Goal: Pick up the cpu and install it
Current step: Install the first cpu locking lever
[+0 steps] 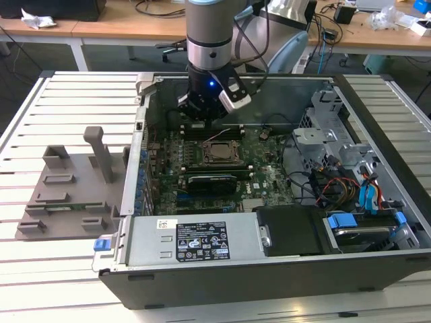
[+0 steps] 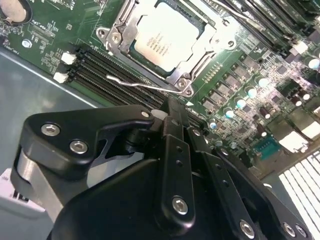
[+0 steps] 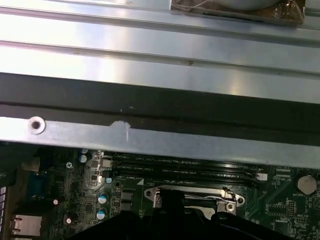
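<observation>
In the exterior view, the open computer case (image 1: 377, 134) lay on a slatted desk (image 1: 74, 101), and the arm's hand (image 1: 202, 111) hung inside the case just behind the socket (image 1: 214, 152) on the green board (image 1: 269, 182). A square silver chip, the cpu (image 1: 217, 151), sat in that socket. By my reading, the pick-up and placing were already done. A grey tray (image 1: 67, 195) lay on the desk, well away from the socket, outside the case.

In the second wrist view, the cpu (image 2: 166, 39) lay flat and square inside the socket's metal frame (image 2: 197, 60), its dull silver top facing up with faint print. A thin wire lever (image 2: 145, 86) stood slightly off the board just beside the frame, so whether the latch was fully closed I cannot tell. The hand's black fingers (image 2: 175, 150) stood together with nothing between them, near the socket but not touching the chip.

In the first wrist view, the socket frame (image 3: 192, 195) showed just short of the row of dark memory slots (image 3: 185, 167), with the case's metal wall (image 3: 150, 135) beyond.
</observation>
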